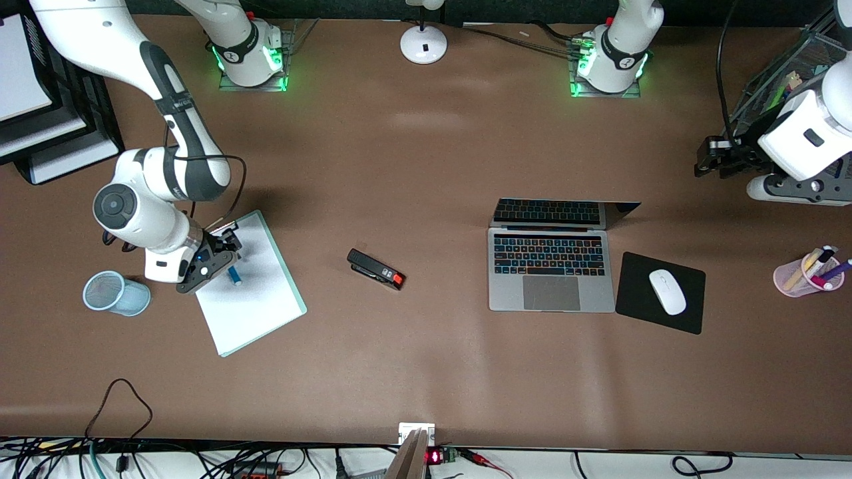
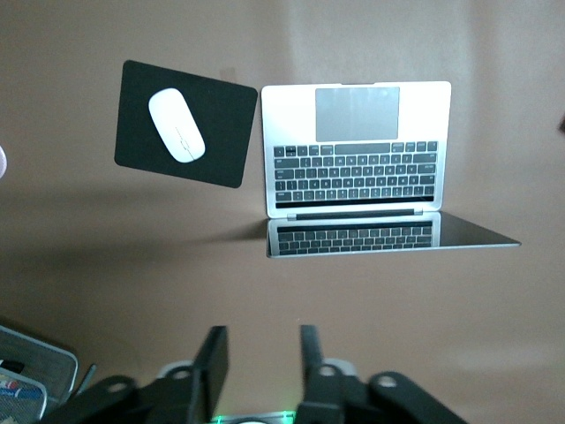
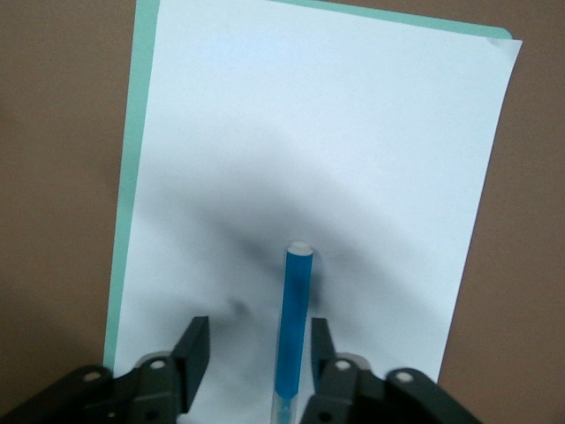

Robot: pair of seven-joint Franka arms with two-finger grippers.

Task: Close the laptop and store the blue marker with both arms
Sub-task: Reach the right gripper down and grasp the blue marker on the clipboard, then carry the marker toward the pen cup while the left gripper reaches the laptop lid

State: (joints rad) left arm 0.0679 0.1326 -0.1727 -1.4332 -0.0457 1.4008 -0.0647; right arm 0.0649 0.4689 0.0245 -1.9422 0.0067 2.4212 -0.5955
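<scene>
The laptop (image 1: 551, 266) (image 2: 353, 150) lies open toward the left arm's end of the table, lid raised and keys lit. The blue marker (image 1: 234, 276) (image 3: 294, 318) rests on a white sheet of paper (image 1: 256, 296) (image 3: 353, 150) toward the right arm's end. My right gripper (image 1: 223, 259) (image 3: 258, 340) is low over the sheet and open, one finger on each side of the marker: one finger (image 3: 320, 349) is close beside it, the other (image 3: 196, 349) stands well apart. My left gripper (image 1: 704, 158) (image 2: 260, 349) hangs open and empty over bare table, nearer the arms' bases than the laptop.
A blue mesh cup (image 1: 113, 293) stands beside the sheet. A black stapler (image 1: 376, 269) lies mid-table. A white mouse (image 1: 667, 291) sits on a black mouse pad (image 1: 632, 293) beside the laptop. A pink cup of pens (image 1: 809, 273), a wire basket (image 1: 785, 80) and paper trays (image 1: 40, 100) stand at the table's ends.
</scene>
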